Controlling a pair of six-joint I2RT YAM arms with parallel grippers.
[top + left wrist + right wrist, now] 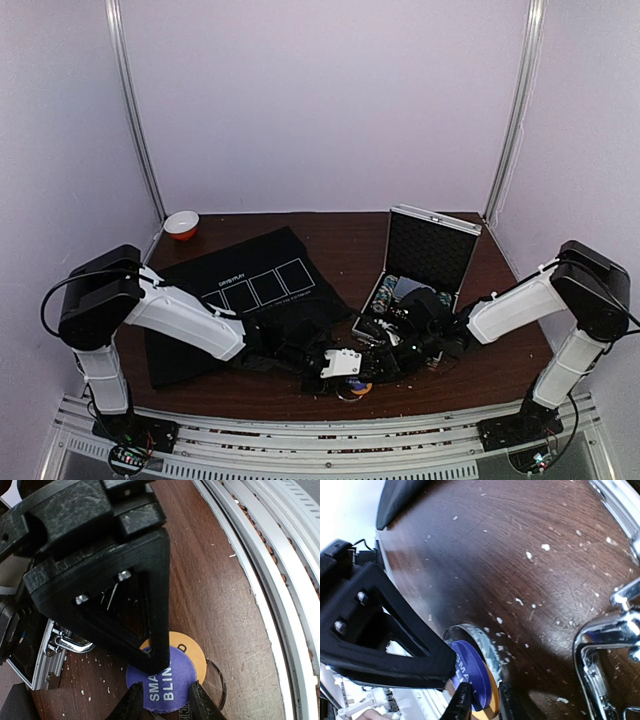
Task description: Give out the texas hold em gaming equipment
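Observation:
Near the table's front edge both grippers meet over a small stack of button discs (358,388). A purple disc (167,682) printed SMALL BLIND lies on an orange disc (194,652), with a clear greyish disc (218,680) beside them. My left gripper (167,703) is shut on the purple disc's rim, one fingertip on each side. My right gripper (485,707) pinches the tilted purple disc (472,672) and orange disc (492,700) between its fingers; one finger (150,625) presses on the purple face. Chips (385,300) and cards (410,288) sit in the case.
The open silver case (432,250) stands just behind right of the grippers; its latch (605,645) is close to the right wrist. A black mat (250,285) with white card outlines covers the left. An orange-and-white bowl (181,224) sits far left. The metal rail (280,555) lines the front edge.

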